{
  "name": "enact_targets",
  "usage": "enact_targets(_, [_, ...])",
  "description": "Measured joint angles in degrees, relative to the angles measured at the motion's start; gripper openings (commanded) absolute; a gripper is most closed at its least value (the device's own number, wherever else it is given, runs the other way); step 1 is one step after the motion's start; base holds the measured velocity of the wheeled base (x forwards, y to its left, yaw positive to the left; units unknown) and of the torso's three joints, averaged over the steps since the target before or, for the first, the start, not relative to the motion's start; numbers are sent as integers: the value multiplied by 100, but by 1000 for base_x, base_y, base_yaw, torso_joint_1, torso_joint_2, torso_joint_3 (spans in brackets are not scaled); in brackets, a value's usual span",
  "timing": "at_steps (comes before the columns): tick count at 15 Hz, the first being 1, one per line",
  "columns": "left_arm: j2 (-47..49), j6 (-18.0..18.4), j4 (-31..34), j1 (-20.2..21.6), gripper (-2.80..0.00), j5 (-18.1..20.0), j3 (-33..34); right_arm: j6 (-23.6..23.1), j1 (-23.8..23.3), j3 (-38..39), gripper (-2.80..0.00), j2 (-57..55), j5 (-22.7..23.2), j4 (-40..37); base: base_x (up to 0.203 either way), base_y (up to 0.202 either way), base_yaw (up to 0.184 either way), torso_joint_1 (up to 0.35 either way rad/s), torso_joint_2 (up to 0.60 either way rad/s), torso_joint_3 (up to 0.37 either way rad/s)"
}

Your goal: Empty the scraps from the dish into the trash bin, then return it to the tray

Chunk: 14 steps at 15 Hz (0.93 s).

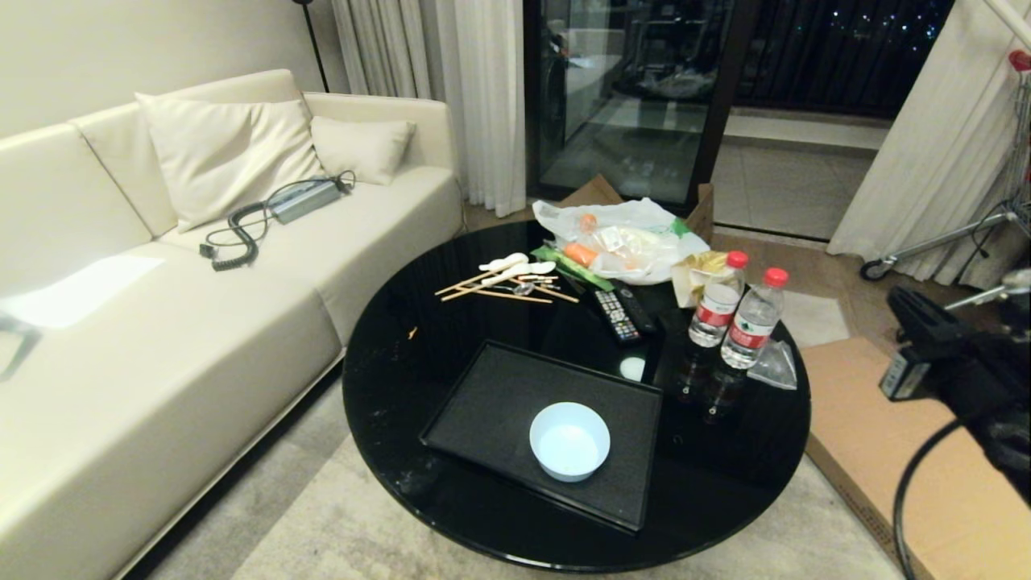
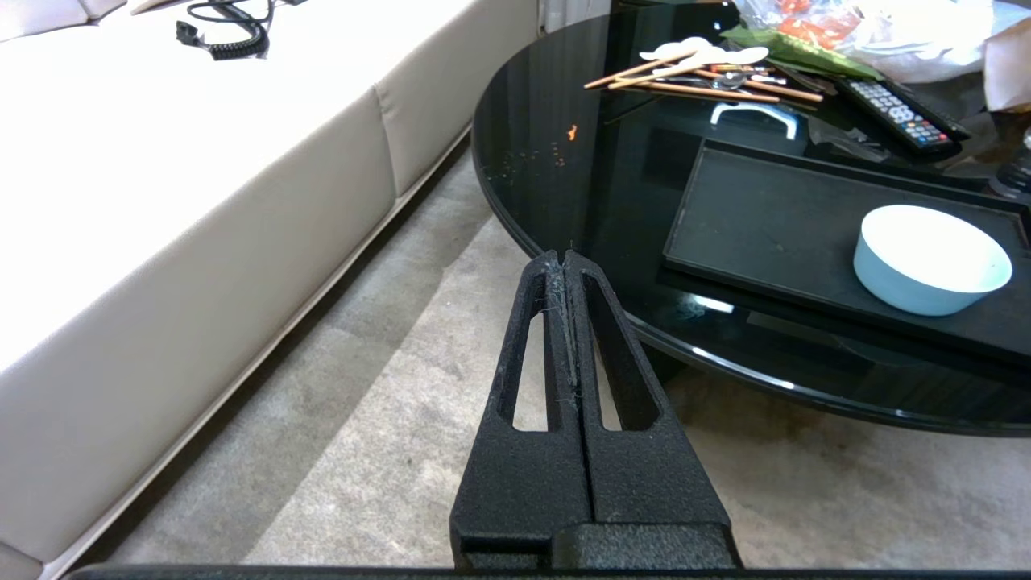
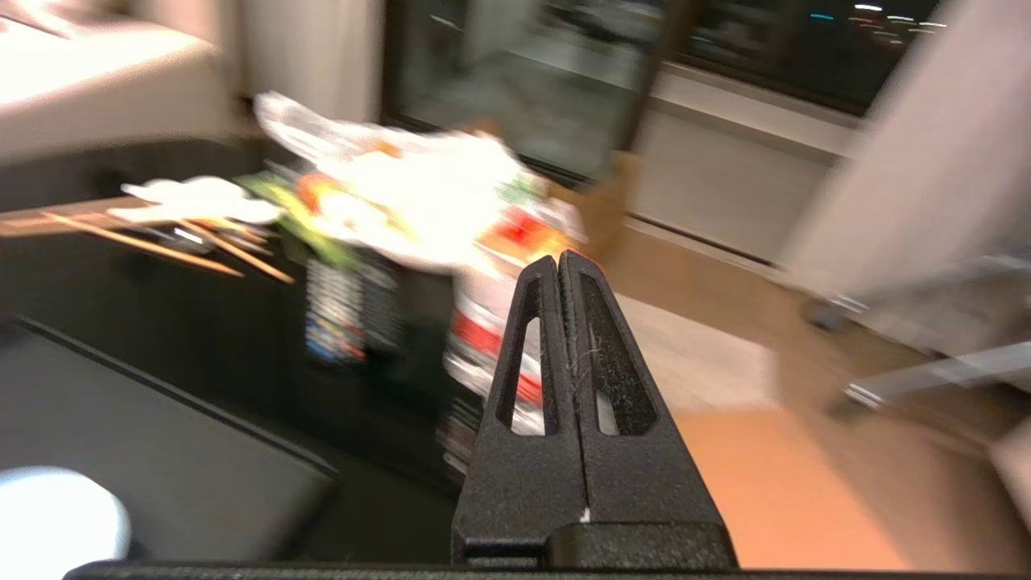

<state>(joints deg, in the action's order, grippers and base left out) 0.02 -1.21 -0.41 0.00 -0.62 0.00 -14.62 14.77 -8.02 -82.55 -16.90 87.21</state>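
Note:
The dish (image 1: 569,441), a small pale blue-white bowl, stands upright on the near right part of the black tray (image 1: 491,395) on the round black table. Its inside looks bare; the scraps and the trash bin are out of view. My right arm (image 1: 966,379) hangs off the table's right side above the cardboard. The right gripper (image 3: 559,259) is shut on nothing, aimed past the water bottles, well clear of the dish (image 3: 56,515). My left gripper (image 2: 562,256) is shut and empty over the carpet at the table's near left edge, left of the tray (image 2: 765,217) and dish (image 2: 930,258).
Behind the tray lie chopsticks and white spoons (image 1: 499,286), two remotes (image 1: 616,314), a plastic bag of food waste (image 1: 620,242) and two water bottles (image 1: 753,318). A small orange crumb (image 1: 412,331) sits on the tabletop. A cream sofa (image 1: 161,322) is left; flat cardboard (image 1: 886,419) lies right.

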Motion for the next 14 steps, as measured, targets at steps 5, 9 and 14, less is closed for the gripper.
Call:
enact_targets(5, [0,2,0,0,-280,0,0,-158,-447,744,-280,1930,105,-1213,0,0,0,0,0,0])
enact_targets(9, [0,0,0,0,-280,2,0,-79,-510,791,-280,3685,292,-3724,0,0,0,0,0,0])
enact_targets(14, [0,0,0,0,-280,5,0,223,-1028,802,-280,5498,1321,-6737,0,0,0,0,0,0])
